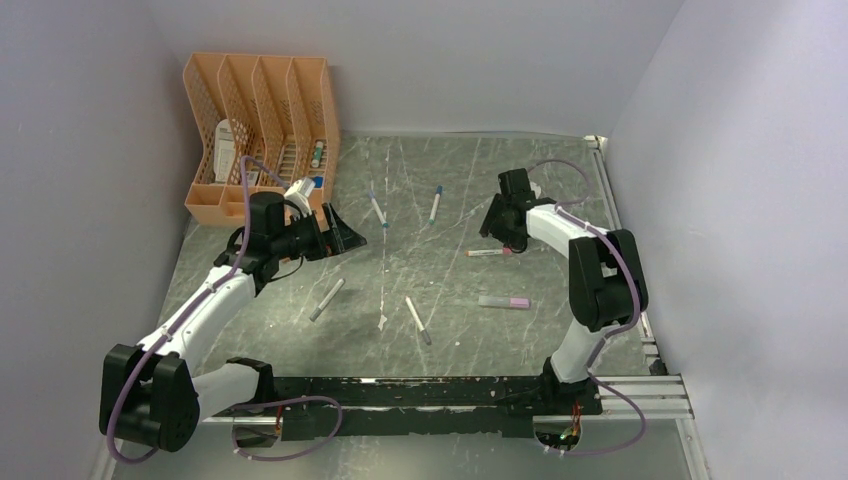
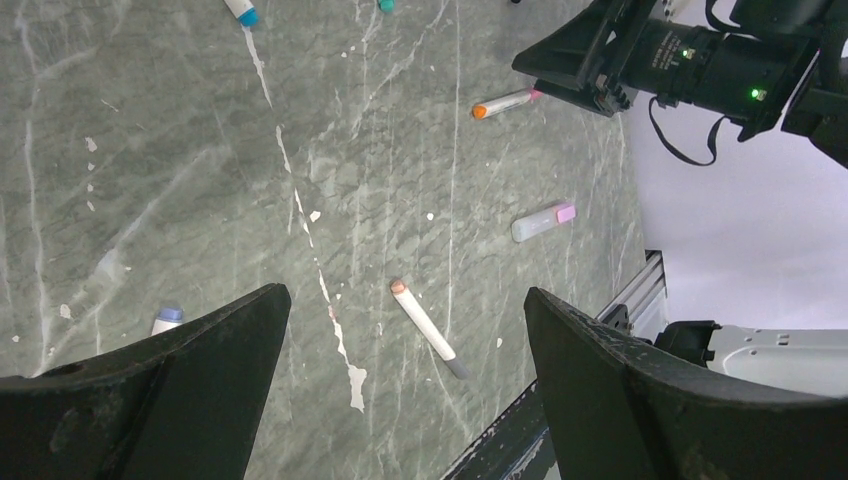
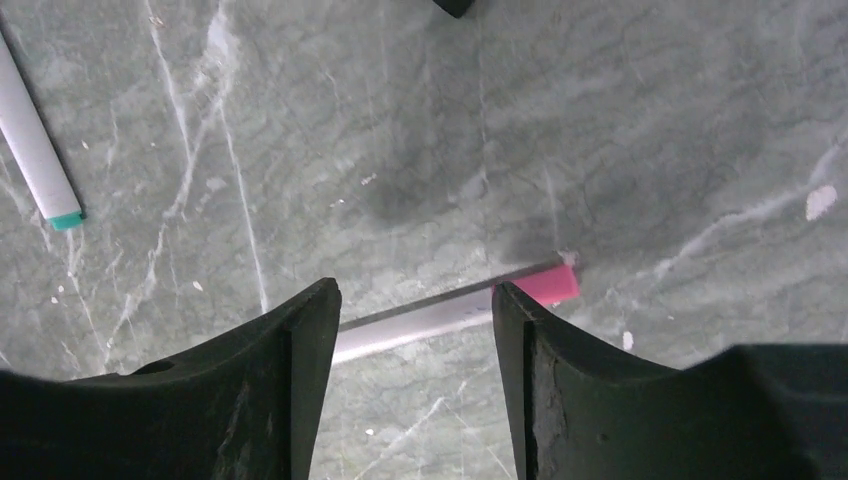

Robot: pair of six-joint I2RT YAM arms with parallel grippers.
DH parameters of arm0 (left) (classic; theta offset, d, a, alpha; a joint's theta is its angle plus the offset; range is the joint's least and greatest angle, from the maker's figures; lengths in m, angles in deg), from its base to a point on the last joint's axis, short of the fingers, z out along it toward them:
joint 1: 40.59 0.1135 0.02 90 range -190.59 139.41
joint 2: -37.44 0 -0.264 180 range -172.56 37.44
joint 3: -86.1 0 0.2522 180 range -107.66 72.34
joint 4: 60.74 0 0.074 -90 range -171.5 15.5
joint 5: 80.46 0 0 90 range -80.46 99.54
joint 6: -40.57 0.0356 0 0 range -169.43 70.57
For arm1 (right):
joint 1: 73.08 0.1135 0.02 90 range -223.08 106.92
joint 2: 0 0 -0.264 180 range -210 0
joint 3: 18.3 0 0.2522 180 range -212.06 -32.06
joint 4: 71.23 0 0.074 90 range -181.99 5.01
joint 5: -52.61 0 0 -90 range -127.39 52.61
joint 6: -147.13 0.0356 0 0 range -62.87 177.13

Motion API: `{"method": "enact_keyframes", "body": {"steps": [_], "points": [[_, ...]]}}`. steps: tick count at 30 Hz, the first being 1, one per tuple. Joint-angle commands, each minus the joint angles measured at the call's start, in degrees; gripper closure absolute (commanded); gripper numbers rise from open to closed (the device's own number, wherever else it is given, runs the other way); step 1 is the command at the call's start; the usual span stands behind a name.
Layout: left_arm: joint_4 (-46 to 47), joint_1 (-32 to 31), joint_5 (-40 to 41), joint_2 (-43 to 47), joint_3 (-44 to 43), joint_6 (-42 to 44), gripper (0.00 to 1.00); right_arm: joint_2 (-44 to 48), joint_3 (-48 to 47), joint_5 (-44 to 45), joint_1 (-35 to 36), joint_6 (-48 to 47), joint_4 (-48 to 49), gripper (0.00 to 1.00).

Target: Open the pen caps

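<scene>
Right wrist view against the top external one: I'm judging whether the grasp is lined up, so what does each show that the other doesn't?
Only the right wrist view shows the right gripper with fingers apart and the pink-capped pen lying across the gap between them. Only the top external view shows the orange rack, the open left gripper and a grey pen. Both show the pink-capped pen and the teal-tipped pen.

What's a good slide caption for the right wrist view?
Open right gripper poised over a white pen with a pink cap on the marbled table.
</scene>
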Motion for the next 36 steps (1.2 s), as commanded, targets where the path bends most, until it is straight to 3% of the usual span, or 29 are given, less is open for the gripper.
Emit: {"method": "enact_keyframes", "body": {"steps": [1,7,18,25,36], "points": [[0.92,-0.48,-1.45,0.37,0.40,1.09,0.01,-2.65,-3.48,2.51,1.26,-1.48,-1.87,0.43],[0.64,-0.48,-1.10,1.05,0.72,0.87,0.01,-1.27,-4.61,6.55,4.11,-2.71,-2.98,0.48],[1.38,-0.81,-1.10,0.32,0.64,0.49,0.01,8.21,1.07,8.83,4.54,-2.25,-5.70,0.43],[1.39,-1.42,-0.90,0.26,0.93,0.46,0.01,6.57,5.78,6.28,1.59,1.31,-2.14,0.42],[0.78,-1.53,-0.47,1.53,0.83,0.39,0.01,-2.59,-0.75,6.34,0.99,0.97,-0.97,0.41]]}}
